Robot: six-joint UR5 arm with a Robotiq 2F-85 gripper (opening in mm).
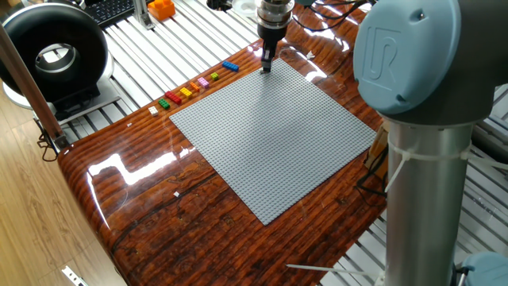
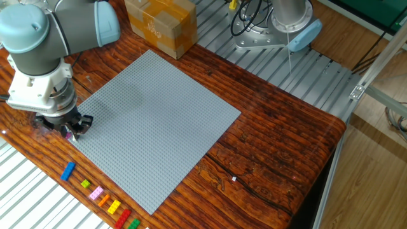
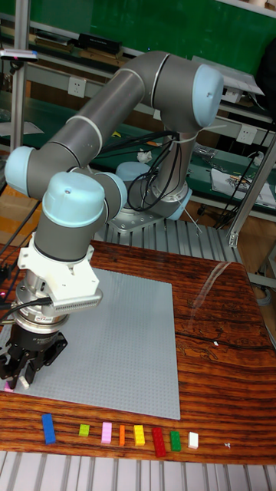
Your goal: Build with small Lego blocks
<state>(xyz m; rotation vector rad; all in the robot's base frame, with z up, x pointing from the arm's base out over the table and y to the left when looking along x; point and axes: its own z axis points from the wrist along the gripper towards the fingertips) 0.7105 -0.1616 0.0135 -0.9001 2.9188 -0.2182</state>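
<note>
My gripper [image 1: 267, 65] [image 2: 68, 131] [image 3: 15, 380] stands upright over the corner of the large grey baseplate [image 1: 274, 135] [image 2: 159, 121] [image 3: 123, 345], fingertips down at the plate. It looks shut on a small white Lego block [image 3: 8, 387] [image 2: 65, 133], of which only a sliver shows between the fingers. A row of small Lego blocks lies on the wood beside the plate's edge, running from blue [image 1: 230, 66] [image 2: 68, 170] [image 3: 49, 428] through lime, pink [image 3: 106, 433], orange, yellow [image 2: 114, 207], red [image 1: 164, 102] and green to white [image 3: 193, 439].
A cardboard box [image 2: 159, 25] sits beyond the plate's far corner. A black ring-shaped device [image 1: 51, 52] and an orange object [image 1: 161, 8] stand off the table. The arm's own thick column [image 1: 413, 119] fills one side. A tiny white scrap [image 2: 233, 179] lies on the wood.
</note>
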